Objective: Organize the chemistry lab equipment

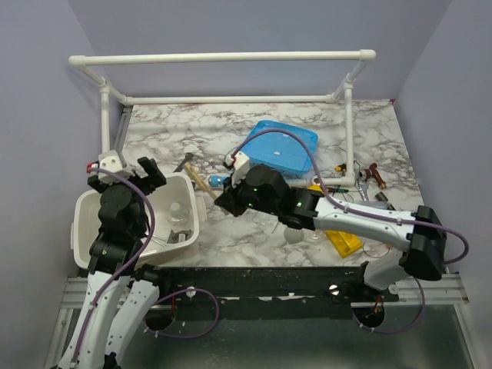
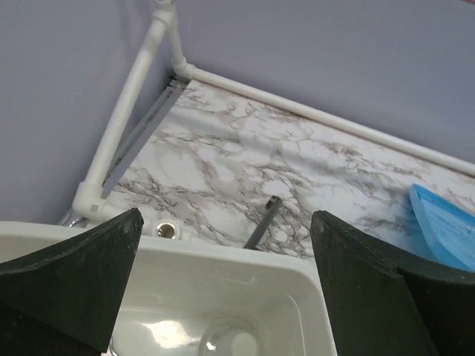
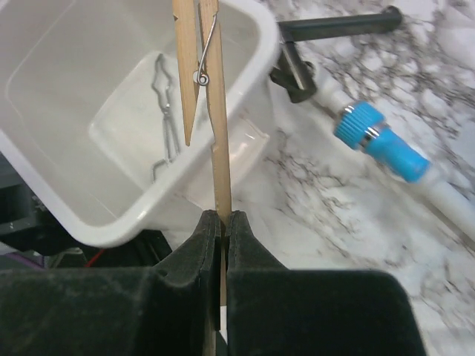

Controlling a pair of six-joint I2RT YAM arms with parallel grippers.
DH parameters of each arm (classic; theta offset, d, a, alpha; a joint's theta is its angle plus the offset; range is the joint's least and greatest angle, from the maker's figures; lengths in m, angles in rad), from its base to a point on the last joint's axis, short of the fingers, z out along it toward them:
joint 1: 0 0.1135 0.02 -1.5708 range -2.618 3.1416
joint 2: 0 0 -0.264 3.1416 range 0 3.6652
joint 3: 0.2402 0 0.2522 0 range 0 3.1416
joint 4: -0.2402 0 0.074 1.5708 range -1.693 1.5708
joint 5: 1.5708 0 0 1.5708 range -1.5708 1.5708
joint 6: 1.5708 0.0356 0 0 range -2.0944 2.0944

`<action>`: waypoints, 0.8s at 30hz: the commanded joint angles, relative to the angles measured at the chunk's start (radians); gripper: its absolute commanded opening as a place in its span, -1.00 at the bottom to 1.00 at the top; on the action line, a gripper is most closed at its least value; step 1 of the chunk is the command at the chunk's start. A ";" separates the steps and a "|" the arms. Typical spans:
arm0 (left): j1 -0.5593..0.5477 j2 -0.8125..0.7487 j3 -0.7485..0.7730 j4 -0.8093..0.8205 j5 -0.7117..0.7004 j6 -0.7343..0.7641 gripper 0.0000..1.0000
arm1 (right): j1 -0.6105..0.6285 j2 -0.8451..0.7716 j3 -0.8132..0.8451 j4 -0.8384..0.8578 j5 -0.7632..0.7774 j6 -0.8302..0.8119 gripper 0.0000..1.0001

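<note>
My right gripper (image 1: 224, 198) (image 3: 223, 219) is shut on a thin wooden spring clamp (image 3: 215, 133), which points up toward the far right corner of the white tub (image 3: 249, 63); the clamp also shows in the top view (image 1: 201, 183). A wire metal piece (image 3: 167, 111) and a clear glass beaker (image 2: 230, 343) (image 1: 179, 216) lie inside the tub (image 1: 83, 223). My left gripper (image 1: 127, 178) (image 2: 226, 216) is open and empty above the tub's far rim. The yellow rack (image 1: 343, 241), a glass flask (image 1: 296, 234) and metal tongs (image 1: 374, 178) lie on the right.
The flat blue lid (image 1: 284, 146) (image 2: 445, 222) lies at mid-table. A blue-capped white tool (image 3: 378, 137) and a dark handle (image 3: 341, 26) lie beside the tub. A dark grey rod (image 2: 261, 222) sticks out behind the tub's rim. A white pipe frame (image 1: 223, 58) borders the back.
</note>
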 commanded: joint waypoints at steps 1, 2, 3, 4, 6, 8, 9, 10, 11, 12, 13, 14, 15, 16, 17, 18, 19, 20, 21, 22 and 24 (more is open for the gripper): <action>0.050 -0.128 -0.046 0.074 -0.109 -0.036 0.98 | 0.045 0.157 0.147 0.079 -0.116 0.025 -0.99; 0.055 -0.152 -0.057 0.087 -0.110 -0.033 0.97 | 0.053 0.193 0.176 0.074 -0.127 0.026 -0.99; 0.059 -0.175 -0.069 0.101 -0.109 -0.030 0.98 | 0.064 0.223 0.207 0.068 -0.138 0.022 -0.99; 0.061 -0.191 -0.075 0.109 -0.114 -0.027 0.98 | 0.075 0.243 0.230 0.068 -0.144 0.016 -0.99; 0.063 -0.213 -0.086 0.120 -0.119 -0.023 0.97 | 0.097 0.277 0.270 0.074 -0.155 0.003 -0.99; 0.064 -0.216 -0.086 0.124 -0.119 -0.017 0.98 | 0.109 0.307 0.304 0.076 -0.170 -0.001 -0.99; 0.064 -0.212 -0.085 0.121 -0.118 -0.015 0.97 | 0.113 0.323 0.320 0.073 -0.179 -0.003 -0.99; 0.065 -0.208 -0.082 0.118 -0.114 -0.015 0.98 | 0.117 0.337 0.335 0.068 -0.180 -0.005 -0.99; 0.065 -0.204 -0.079 0.114 -0.108 -0.016 0.98 | 0.119 0.350 0.345 0.069 -0.179 -0.004 -0.99; 0.065 -0.197 -0.076 0.109 -0.103 -0.018 0.98 | 0.120 0.364 0.356 0.065 -0.180 -0.002 -0.99; 0.065 -0.194 -0.075 0.108 -0.097 -0.019 0.98 | 0.120 0.379 0.366 0.060 -0.182 0.000 -0.99; 0.064 -0.191 -0.074 0.107 -0.091 -0.022 0.98 | 0.122 0.397 0.381 0.051 -0.183 0.001 -0.99; 0.065 -0.188 -0.074 0.107 -0.084 -0.024 0.97 | 0.124 0.411 0.393 0.041 -0.184 0.001 -0.99; 0.065 -0.185 -0.075 0.107 -0.076 -0.027 0.98 | 0.126 0.427 0.409 0.031 -0.185 -0.001 -0.99; 0.065 -0.182 -0.074 0.106 -0.070 -0.027 0.98 | 0.124 0.440 0.426 0.018 -0.184 -0.001 -0.99; 0.065 -0.180 -0.074 0.105 -0.063 -0.029 0.97 | 0.127 0.454 0.439 0.001 -0.179 -0.001 -0.99; 0.065 -0.175 -0.073 0.102 -0.059 -0.030 0.97 | 0.127 0.465 0.455 -0.017 -0.171 -0.002 -0.87; 0.065 -0.172 -0.072 0.101 -0.055 -0.032 0.98 | 0.127 0.471 0.464 -0.036 -0.162 -0.006 -0.60; 0.065 -0.169 -0.071 0.100 -0.051 -0.033 0.98 | 0.126 0.470 0.465 -0.044 -0.152 -0.009 -0.40; 0.065 -0.168 -0.071 0.099 -0.049 -0.033 0.97 | 0.127 0.461 0.459 -0.044 -0.142 -0.015 -0.25; 0.065 -0.165 -0.071 0.096 -0.044 -0.036 0.97 | 0.128 0.429 0.424 -0.024 -0.121 -0.025 -0.03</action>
